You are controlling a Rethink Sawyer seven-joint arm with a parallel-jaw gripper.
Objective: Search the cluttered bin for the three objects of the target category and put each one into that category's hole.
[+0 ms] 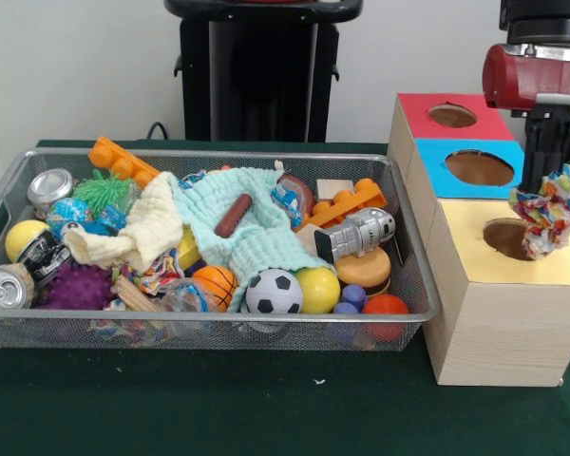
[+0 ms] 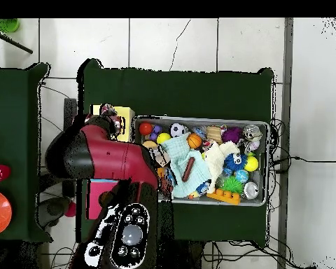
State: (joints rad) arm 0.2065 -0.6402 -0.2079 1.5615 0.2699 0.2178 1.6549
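Above the yellow-topped box (image 1: 475, 237), the gripper (image 1: 548, 195) holds a patterned cloth (image 1: 545, 214), fingers clamped on its top. It hangs lengthwise downward, its lower end at the right edge of the round hole (image 1: 506, 238), right of the bin (image 1: 413, 275).

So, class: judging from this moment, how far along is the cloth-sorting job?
In hand: the hand holds one multicoloured cloth beside the yellow box's hole. Done: nothing visibly confirmed; the hole's inside is dark. Left: releasing it, then searching the wire basket, where patterned fabric peeks out.
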